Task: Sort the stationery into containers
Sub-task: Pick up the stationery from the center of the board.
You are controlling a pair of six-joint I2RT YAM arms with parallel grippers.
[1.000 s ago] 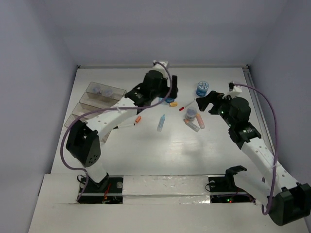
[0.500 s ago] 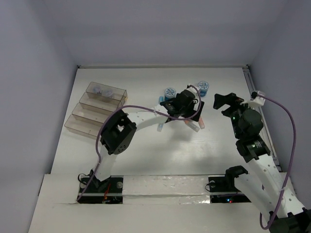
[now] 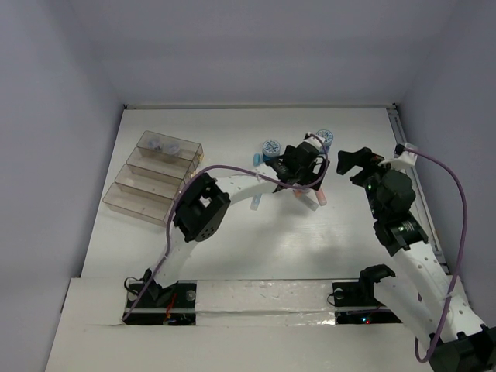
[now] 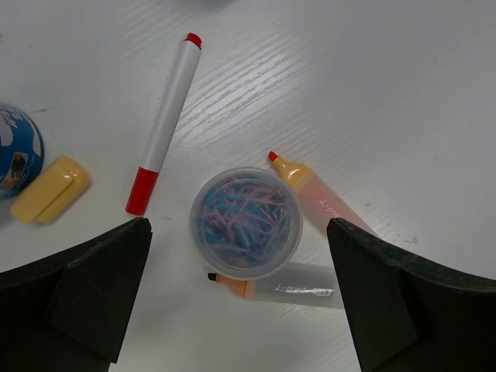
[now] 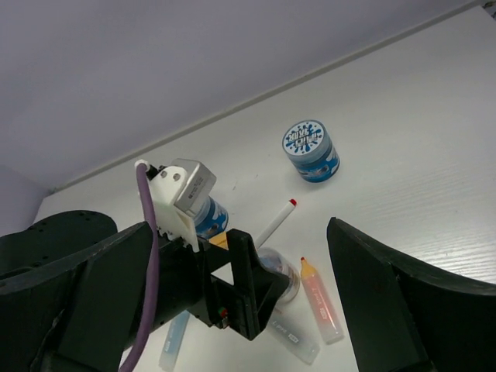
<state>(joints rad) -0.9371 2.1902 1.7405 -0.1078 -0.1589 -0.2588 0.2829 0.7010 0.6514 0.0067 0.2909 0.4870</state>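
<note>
Plastic bins (image 3: 151,174) sat well left of your left hand (image 3: 304,172) from above, your right hand (image 3: 356,160) just beyond; the left wrist showed the clear tub (image 4: 246,222) centred beneath wide-open, empty fingers (image 4: 85,287); the right wrist showed that hand spread, empty, farther away.

White link shells and black joint housings on left arm (image 3: 239,184) and right arm (image 3: 422,271); lilac cable (image 5: 147,232) along each; black fingers (image 4: 77,287).

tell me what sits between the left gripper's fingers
A clear round tub of paper clips, orange markers right beside it; the left wrist view shows it.
</note>
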